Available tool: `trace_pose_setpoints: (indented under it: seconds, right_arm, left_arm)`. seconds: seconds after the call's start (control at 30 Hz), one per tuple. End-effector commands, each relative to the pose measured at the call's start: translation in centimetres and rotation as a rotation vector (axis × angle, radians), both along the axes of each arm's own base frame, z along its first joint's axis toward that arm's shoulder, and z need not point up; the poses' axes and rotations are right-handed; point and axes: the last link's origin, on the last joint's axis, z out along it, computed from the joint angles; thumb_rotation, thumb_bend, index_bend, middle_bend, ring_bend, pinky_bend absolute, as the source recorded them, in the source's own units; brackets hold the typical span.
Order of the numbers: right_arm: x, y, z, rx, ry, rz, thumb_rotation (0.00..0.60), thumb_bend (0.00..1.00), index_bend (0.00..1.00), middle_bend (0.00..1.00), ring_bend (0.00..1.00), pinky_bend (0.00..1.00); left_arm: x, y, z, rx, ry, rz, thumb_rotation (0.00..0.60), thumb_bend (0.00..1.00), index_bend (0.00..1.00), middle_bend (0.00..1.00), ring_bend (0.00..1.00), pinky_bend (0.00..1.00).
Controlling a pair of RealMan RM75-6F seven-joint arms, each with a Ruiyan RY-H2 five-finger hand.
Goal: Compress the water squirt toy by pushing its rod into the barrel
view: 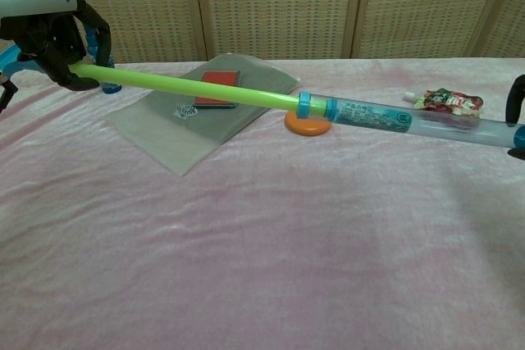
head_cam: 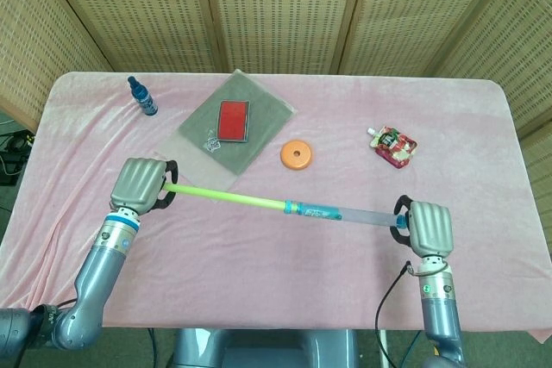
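Observation:
The squirt toy hangs above the pink cloth between my two hands. Its green rod [head_cam: 228, 196] [view: 197, 89] runs from my left hand [head_cam: 141, 185] [view: 51, 32], which grips the rod's end, to a blue collar [head_cam: 290, 207] [view: 305, 105]. From there the clear barrel [head_cam: 349, 215] [view: 410, 124] reaches to my right hand [head_cam: 427, 227], which holds its far end. In the chest view only the dark fingers [view: 517, 97] of the right hand show at the right edge.
An orange disc [head_cam: 296, 155] [view: 298, 123] lies just behind the toy's middle. A grey mat [head_cam: 259, 118] with a red case [head_cam: 233, 120] lies at the back left, a blue bottle [head_cam: 142, 96] at the far left, a red pouch [head_cam: 395, 145] at the right.

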Motion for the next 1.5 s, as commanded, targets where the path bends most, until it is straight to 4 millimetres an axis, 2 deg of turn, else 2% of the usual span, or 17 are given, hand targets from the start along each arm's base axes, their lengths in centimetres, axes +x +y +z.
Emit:
trace_pose_setpoints:
  seconds: [0.03,0.6,1.5]
  right_arm:
    - [1.0,-0.2,-0.2,0.000,0.004,0.022,0.600,0.53,0.75,1.00,1.00,0.83]
    - [5.4,-0.6,-1.1,0.018,0.022,0.125,0.600,0.53,0.76,1.00,1.00,0.83]
    - [7.9,0.6,-3.2,0.066,0.023,0.197,0.600,0.53,0.76,1.00,1.00,0.83]
  left_arm:
    - [0.4,-0.1,-0.3,-0.005,0.001,-0.005,0.600,0.65,0.84,0.92,0.83,0.76]
    - [3.4,-1.4,-4.7,-0.060,0.019,-0.065,0.600,0.65,0.84,0.92,0.83,0.76]
    - [4.8,-2.5,-7.3,-0.103,0.015,-0.081,0.600,0.65,0.84,0.92,0.83,0.76]
